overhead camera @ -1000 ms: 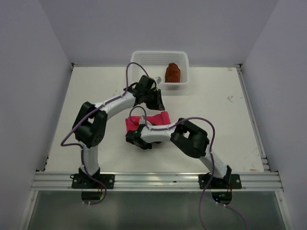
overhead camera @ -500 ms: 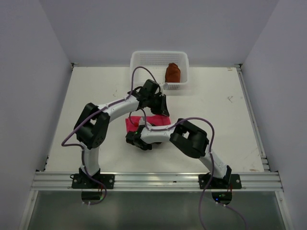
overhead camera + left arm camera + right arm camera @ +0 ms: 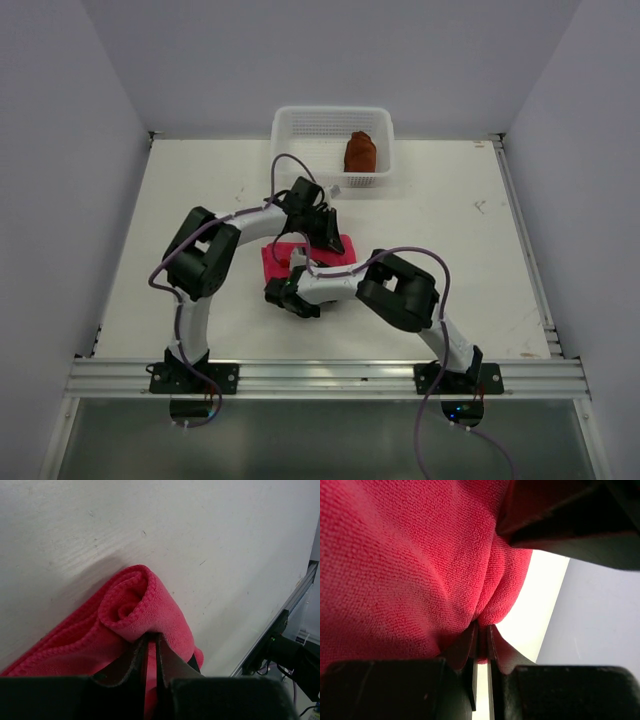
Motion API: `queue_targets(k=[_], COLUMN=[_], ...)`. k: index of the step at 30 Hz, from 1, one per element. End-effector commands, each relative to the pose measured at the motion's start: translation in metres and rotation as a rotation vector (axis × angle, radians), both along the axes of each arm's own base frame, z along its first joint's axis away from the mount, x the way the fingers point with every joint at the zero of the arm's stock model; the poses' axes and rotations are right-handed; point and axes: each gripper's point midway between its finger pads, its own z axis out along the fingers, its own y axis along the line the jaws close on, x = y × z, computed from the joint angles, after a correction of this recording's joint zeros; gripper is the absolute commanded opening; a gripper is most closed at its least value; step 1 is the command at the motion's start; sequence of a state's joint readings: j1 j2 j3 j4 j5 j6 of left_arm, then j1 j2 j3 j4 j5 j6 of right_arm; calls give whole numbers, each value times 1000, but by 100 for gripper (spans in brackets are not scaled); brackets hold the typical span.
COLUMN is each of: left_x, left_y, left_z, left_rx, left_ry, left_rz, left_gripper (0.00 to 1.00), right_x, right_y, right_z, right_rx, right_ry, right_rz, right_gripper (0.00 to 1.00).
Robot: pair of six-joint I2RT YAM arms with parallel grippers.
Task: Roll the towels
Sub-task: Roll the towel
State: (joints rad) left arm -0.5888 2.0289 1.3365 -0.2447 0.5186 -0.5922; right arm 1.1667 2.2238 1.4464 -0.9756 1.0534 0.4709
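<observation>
**At Mid-Table: Both Pincers Clamped on the Pink Towel**

Between the tips of my left pincer [image 3: 150,639] sits a thin fold of the pink towel [image 3: 131,611]. The jaws are drawn nearly together and bite that cloth just under a loose curl at the towel's end. My right pincer [image 3: 481,632] is clamped on the same towel, its tips nipping a bulge of pink terry with only a sliver of cloth between them.

From above, the towel lies near the middle of the table [image 3: 450,230], largely hidden under my two wrists. My left pincer is on its far side and my right on its near side. The rust-brown towel [image 3: 360,152] sits as a compact bundle inside the white mesh basket [image 3: 300,125] at the far edge of the table, well apart from where I am working. I judge that one is finished and the pink one is barely started.

The curl in front of my left wrist looks hollow and slack, so I think the first turn decides how good the roll will be. I should draw the cloth snug over that core before adding more turns. The two pinches should travel together and stay level, or one end will wind faster than the other and the roll will come out cone-shaped. Staying low to the table should let the flat part feed in smoothly. Both bites are shallow, so a sharp tug could slip the cloth free.
</observation>
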Motion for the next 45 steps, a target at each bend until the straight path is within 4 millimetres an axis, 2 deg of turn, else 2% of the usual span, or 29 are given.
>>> queue_targets(k=[1,10,11,12,16,23,30,35,36,41,45], left_x=[11,11,12,12,14,15,14,15,15,14,13], left_y=[-4,8,8,9,11,13,13,14,14,15,16], left_z=[-4,-21,-22,-23,-25,-29,-30,-31,-32,-34,-34], left_rx=[-41,11,13,21,27,31,27,31,32,33,38], left_ry=[-9,15,13,10,18,26,34,36,37,41,43], left_rz=[5,33,34,38,51,58,59,66,66,65,65], left_gripper=[15,14,14,14,12,11,11,10,10,10,10], right_x=[-8,-10,-10,-10,-9,-11,-11,-16,-17,-18,-18], right_y=[20,22,25,31,28,20,1,-2,0,9,15], right_z=[-23,-11,-2,-1,14,24,38,46,42,44,49], right_rx=[204,343,393,444,511,552,504,562,586,679,823], right_ry=[48,10,2,2,-33,-72,-124,-124,-109,-74,-45], right_rz=[-41,-60,-59,-57,-59,-76,-106,-112,-113,-125,-148], right_gripper=[0,0,2,10,25,35,42,55,58,59,58])
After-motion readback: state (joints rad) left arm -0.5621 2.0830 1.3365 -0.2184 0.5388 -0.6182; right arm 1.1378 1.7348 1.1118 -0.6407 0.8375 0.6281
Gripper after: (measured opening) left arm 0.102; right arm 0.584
